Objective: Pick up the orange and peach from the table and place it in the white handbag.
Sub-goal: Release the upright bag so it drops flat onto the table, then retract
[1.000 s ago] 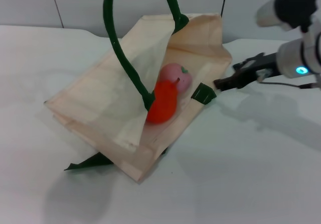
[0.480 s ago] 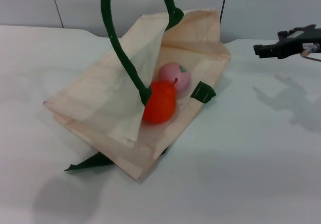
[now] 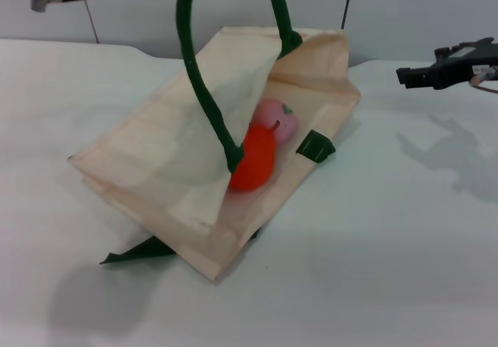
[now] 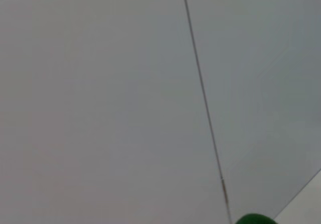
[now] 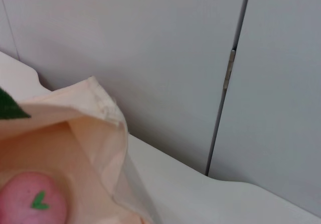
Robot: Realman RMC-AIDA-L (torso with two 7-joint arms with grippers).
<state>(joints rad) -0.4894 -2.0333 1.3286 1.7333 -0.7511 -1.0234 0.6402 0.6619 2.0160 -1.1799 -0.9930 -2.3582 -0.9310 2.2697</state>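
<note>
Right tool (image 3: 406,75) apparently closed, empty — orange (image 3: 251,160), peach (image 3: 274,119) inside white handbag (image 3: 156,168).

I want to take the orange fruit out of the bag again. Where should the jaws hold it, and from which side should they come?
Grip the orange across its round middle, coming in from the robot's right through the bag's open mouth. The cloth flap and the green handle cover its left side, and the peach touches it behind. The right gripper, out to the right, seems nearest.
</note>
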